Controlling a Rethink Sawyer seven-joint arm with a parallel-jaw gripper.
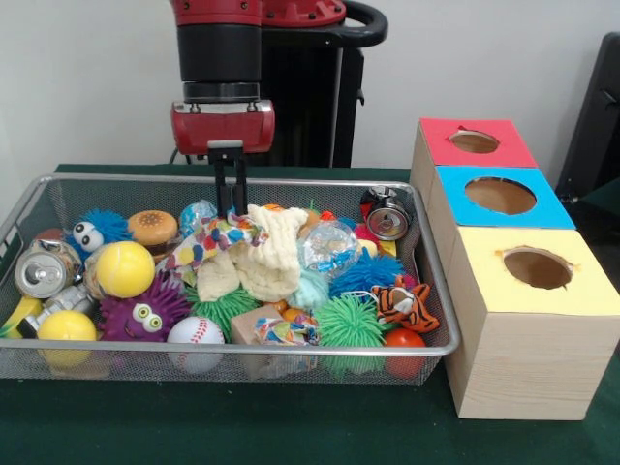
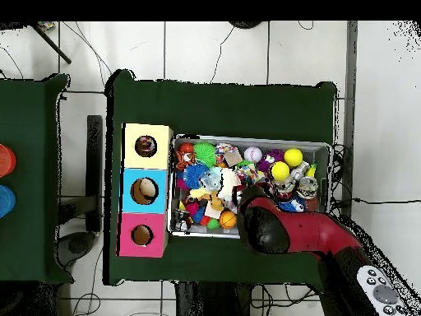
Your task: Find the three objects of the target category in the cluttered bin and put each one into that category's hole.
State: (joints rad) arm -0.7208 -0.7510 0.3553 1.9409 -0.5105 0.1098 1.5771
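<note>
The wire mesh bin (image 1: 438, 291) is seen still full of toys. Nothing is seen inside the three box holes (image 1: 538, 268). The black gripper (image 1: 230, 199) is lowered over the pile, jaws nearly together, and nothing is held.

The arm (image 2: 279, 226) hides the bin's (image 2: 322, 148) near toys overhead; jaws' tips sink behind clutter

bin (image 1: 441, 320) packed, no gaps | box holes (image 1: 500, 195) unobstructed

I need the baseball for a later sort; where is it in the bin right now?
In the front view the baseball lies against the bin's near wall, left of centre, between the purple spiky toy and a small wooden block.
</note>
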